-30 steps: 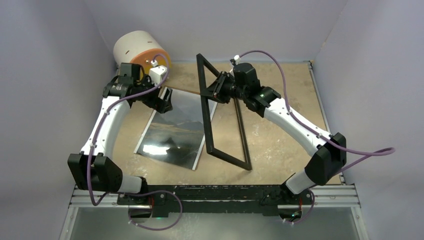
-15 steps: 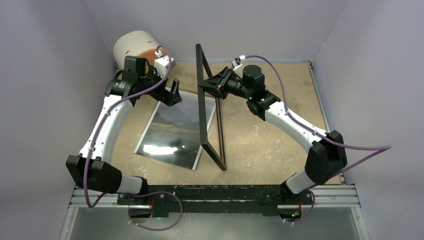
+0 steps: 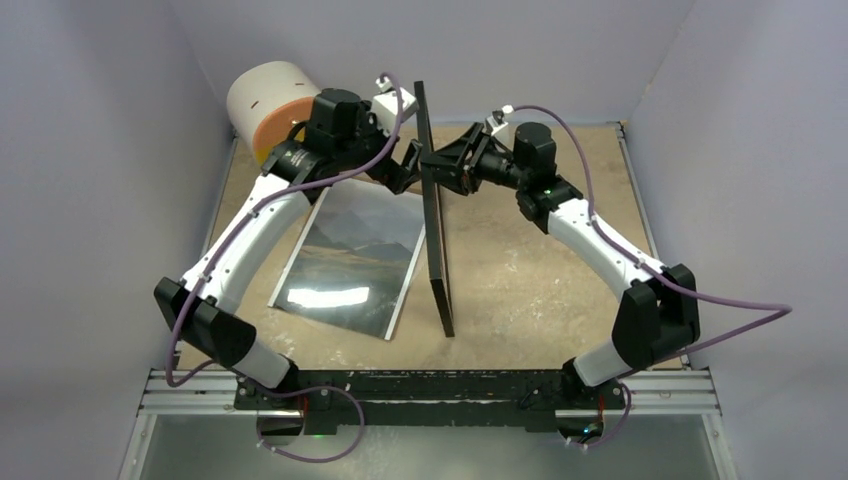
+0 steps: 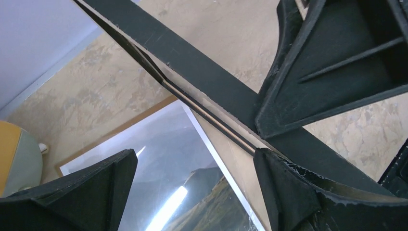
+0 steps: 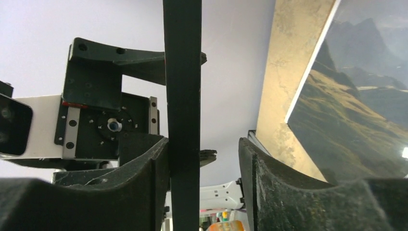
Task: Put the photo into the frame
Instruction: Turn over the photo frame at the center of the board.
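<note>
1. The frame [image 3: 436, 240] stands on one long edge on the table [image 3: 560, 270], almost upright. From above it shows edge-on, running from the near middle towards the back wall.
2. The right gripper [image 3: 447, 166] meets the frame's far upper part from the right. In its wrist view the black bar lies against one finger with a clear gap to the other, so the jaws are part open and not clamping.
3. The left gripper [image 3: 408, 170] faces the same stretch from the left, jaws spread wide. In its wrist view the bar crosses close by one finger; whether it touches I cannot tell.
4. The photo [image 3: 352, 258] lies flat, picture side up, on the table just left of the frame's lower edge — outside the frame, with glare across its near half.
5. A white-and-orange drum [image 3: 265, 95] sits in the rear left corner, behind the left arm.
</note>
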You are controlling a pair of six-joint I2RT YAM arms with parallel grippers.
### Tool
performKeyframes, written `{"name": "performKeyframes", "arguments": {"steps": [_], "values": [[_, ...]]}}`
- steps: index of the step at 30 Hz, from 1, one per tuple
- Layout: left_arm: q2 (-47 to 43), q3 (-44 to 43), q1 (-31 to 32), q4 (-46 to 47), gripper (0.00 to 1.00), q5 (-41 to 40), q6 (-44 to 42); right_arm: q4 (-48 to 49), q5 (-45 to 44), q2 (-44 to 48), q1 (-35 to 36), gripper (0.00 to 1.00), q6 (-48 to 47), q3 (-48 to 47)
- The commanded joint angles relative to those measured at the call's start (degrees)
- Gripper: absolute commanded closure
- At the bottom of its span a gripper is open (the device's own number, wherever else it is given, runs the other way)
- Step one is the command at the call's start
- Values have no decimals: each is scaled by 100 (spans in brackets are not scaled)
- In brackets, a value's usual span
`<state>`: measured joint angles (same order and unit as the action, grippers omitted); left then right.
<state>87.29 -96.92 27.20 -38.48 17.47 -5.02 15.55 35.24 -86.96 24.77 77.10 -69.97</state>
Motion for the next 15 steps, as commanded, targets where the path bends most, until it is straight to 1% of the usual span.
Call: {"name": "performKeyframes", "arguments": {"steps": [1, 4, 7, 12, 15], "values": [[355, -521, 298, 152, 0, -451, 131, -1147, 244, 214, -209, 41, -956, -325], [606, -817, 438, 92, 0, -496, 158, -1921, 139, 287, -322, 34, -1578, -670], [731, -923, 557, 106, 0, -491, 146, -2693, -133, 339, -429, 31, -2144, -1007], [843, -1076, 788, 73, 0, -559, 100, -3733, -439, 85, -499, 31, -2947, -1820], [898, -1109, 813, 84, 0, -610, 72, -4212, -649, 7, -500, 32, -3339, -2199]]}}
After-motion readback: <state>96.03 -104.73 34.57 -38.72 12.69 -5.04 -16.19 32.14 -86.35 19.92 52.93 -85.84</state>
